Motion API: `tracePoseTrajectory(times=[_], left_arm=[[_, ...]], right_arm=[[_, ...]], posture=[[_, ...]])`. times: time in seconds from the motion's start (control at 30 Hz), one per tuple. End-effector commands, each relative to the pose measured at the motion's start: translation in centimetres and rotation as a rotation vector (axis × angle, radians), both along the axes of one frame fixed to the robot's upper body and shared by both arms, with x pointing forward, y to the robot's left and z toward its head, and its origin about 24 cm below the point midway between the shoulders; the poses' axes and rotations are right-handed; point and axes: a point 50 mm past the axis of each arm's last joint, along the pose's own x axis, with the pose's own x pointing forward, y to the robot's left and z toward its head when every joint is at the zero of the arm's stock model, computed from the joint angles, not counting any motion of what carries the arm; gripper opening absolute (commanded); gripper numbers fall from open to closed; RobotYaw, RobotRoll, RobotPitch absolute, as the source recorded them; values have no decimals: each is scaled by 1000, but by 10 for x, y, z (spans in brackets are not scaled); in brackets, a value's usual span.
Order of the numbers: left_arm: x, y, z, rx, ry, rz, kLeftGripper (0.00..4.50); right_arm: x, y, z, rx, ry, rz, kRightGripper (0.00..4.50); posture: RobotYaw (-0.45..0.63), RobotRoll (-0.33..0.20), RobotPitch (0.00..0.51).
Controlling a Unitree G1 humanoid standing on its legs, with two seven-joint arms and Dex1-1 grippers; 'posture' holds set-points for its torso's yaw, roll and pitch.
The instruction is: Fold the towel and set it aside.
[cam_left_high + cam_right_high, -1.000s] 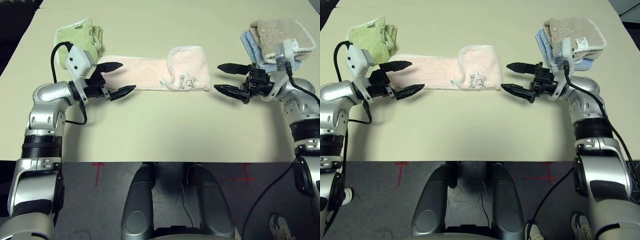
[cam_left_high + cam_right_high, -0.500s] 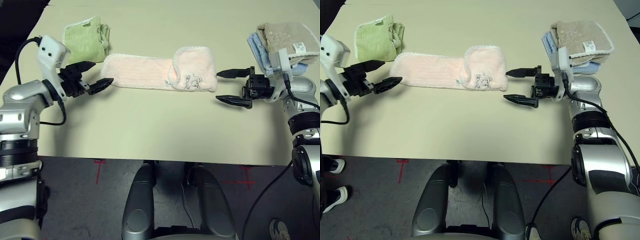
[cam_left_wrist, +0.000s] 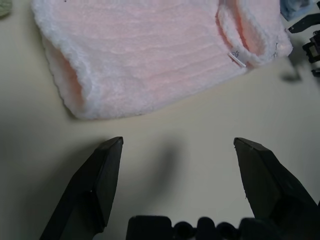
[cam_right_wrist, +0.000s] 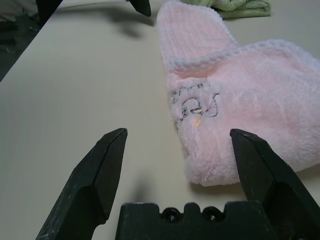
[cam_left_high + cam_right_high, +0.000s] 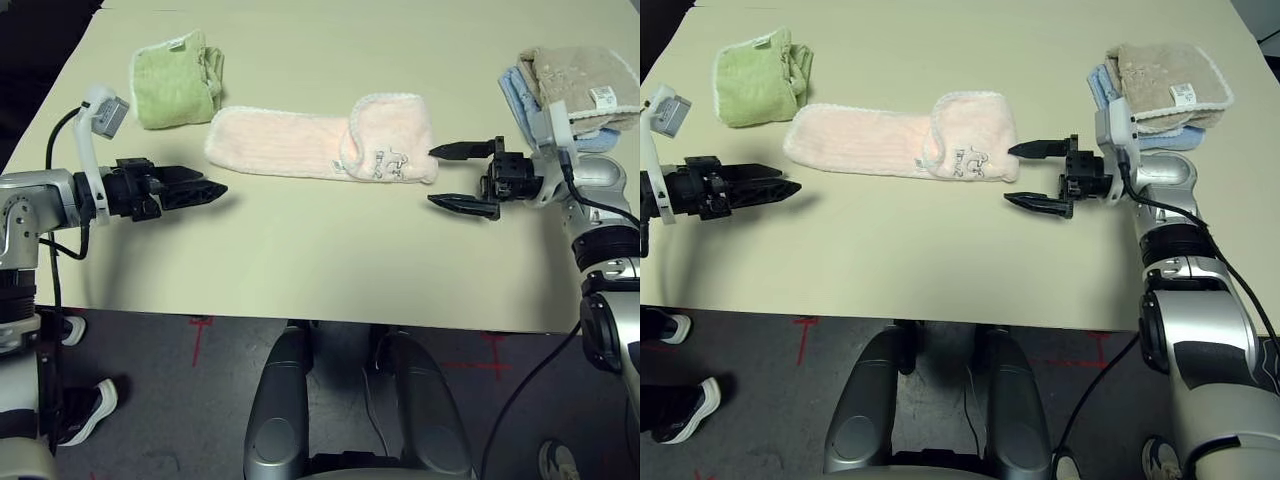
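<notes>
- I see the towel [image 5: 322, 145] lying flat on the table [image 5: 320, 260] as a long pink strip, its right end folded back over itself (white corded edging curves across that flap).
- On the folded flap there is dark embroidery, a small figure with some lettering I cannot read; in the left wrist view a small white label sits at the flap's edge, too small to read.
- My right gripper [image 5: 463, 178] sits just beside the towel's right end, pointing at it, jaws wide open and empty; the right wrist view has the towel's end between the two fingers [image 4: 102, 170] but clear of them.
- My left gripper [image 5: 200, 187] hangs near the towel's left end, a little toward me from it, jaws spread wide with nothing in them, not touching the cloth.
- A green towel [image 5: 172, 77] lies folded just beyond the pink strip's left end.
- At the right edge, a beige towel [image 5: 578, 78] (white tag on it, print unreadable) rests on a blue towel [image 5: 518, 98].
</notes>
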Motion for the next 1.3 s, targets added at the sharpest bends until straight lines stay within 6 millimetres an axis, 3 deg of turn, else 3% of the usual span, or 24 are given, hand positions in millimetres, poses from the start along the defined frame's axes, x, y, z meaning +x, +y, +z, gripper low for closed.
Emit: tracePoseTrajectory(times=[0.03,0.33,0.6,1.07,1.17,1.3], left_arm=[[4,2,-2,-44,51,60,4500],[11,12,-11,-57,130,170,4500],[21,18,-8,-141,83,273,4500],[29,5,-10,-228,93,289,4478],[29,3,-10,-232,101,279,3917],[28,1,-10,-241,115,265,2529]], right_arm=[[-3,-5,-6,-11,11,-21,4457],[-3,-3,-3,-7,0,-25,4457],[-3,-1,-2,-5,-3,-25,4457],[-3,-4,-3,-17,-6,-44,4488],[-3,-5,-3,-19,-9,-50,4500],[-3,-5,-2,-20,-12,-56,4500]], posture=[[82,0,308],[76,0,309],[75,0,310],[62,0,301],[60,0,299],[59,0,298]])
